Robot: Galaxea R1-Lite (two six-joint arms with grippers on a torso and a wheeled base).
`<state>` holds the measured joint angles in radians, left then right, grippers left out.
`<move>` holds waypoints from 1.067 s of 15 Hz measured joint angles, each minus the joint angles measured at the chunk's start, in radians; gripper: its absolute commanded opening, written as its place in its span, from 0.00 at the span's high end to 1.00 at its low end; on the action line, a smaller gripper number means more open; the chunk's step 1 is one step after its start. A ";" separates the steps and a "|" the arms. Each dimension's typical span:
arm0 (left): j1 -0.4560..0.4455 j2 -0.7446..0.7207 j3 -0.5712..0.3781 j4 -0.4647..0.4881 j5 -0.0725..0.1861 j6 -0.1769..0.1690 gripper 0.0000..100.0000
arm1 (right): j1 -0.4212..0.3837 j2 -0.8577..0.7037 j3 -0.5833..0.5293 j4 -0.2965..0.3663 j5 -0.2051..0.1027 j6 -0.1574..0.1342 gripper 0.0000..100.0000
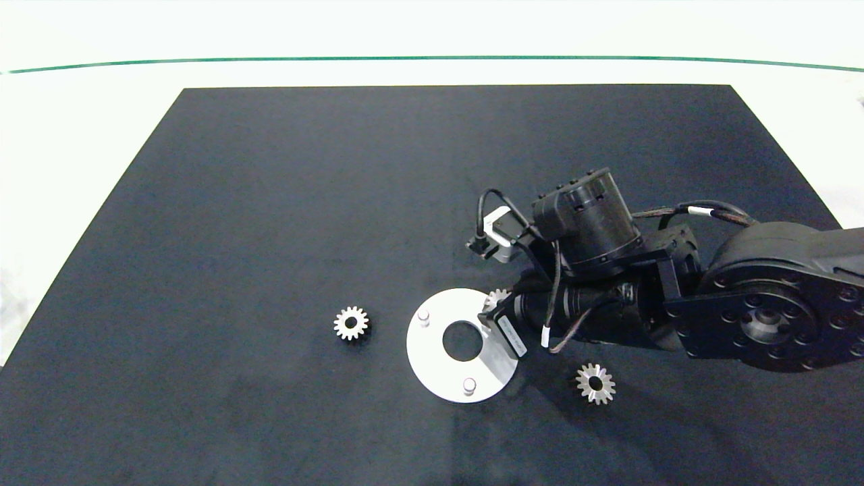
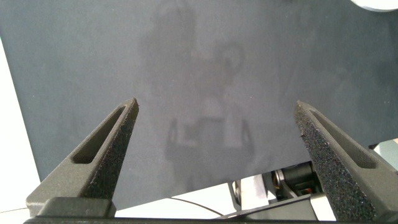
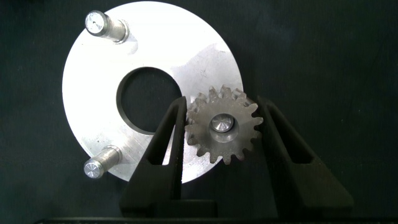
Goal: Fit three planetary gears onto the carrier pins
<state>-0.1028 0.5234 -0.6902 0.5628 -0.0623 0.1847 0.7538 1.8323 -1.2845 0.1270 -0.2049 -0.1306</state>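
The white carrier disc (image 1: 439, 364) lies on the dark mat with two bare carrier pins (image 1: 423, 316) (image 1: 469, 385). My right gripper (image 3: 222, 102) reaches over the disc's right edge and is open around a planetary gear (image 3: 222, 127). This gear sits on the third pin, whose tip shows through its bore. In the head view this gear (image 1: 497, 295) is half hidden by the gripper (image 1: 496, 317). A second gear (image 1: 351, 322) lies flat left of the disc, a third gear (image 1: 595, 383) to its lower right. My left gripper (image 2: 217, 109) hangs open over bare mat, outside the head view.
The dark mat (image 1: 270, 202) covers most of the white table, which shows in the head view above the mat and to its left and right. The right arm's bulky joints (image 1: 763, 317) fill the mat's right side. A white object's edge (image 2: 379, 5) peeks into the left wrist view's corner.
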 measured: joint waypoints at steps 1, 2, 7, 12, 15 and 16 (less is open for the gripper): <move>0.001 0.000 0.001 0.000 0.000 0.000 0.00 | 0.000 0.000 0.000 0.000 0.000 0.002 0.00; 0.001 0.000 0.002 0.000 0.000 0.000 0.00 | 0.000 0.000 0.000 0.002 0.000 0.003 0.00; 0.001 0.000 0.004 0.000 0.000 0.000 0.00 | 0.016 -0.050 0.006 0.100 0.000 0.003 0.00; 0.003 0.000 0.003 0.000 0.000 -0.003 0.00 | 0.041 -0.178 0.098 0.188 -0.007 0.003 0.00; 0.005 -0.003 -0.002 -0.001 0.001 -0.003 0.00 | 0.036 -0.248 0.204 0.192 -0.015 0.004 0.00; 0.006 -0.004 -0.004 -0.001 0.001 -0.004 0.00 | 0.033 -0.267 0.235 0.190 -0.024 0.003 0.00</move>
<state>-0.0970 0.5196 -0.6945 0.5619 -0.0611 0.1809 0.7866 1.5657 -1.0496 0.3174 -0.2294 -0.1274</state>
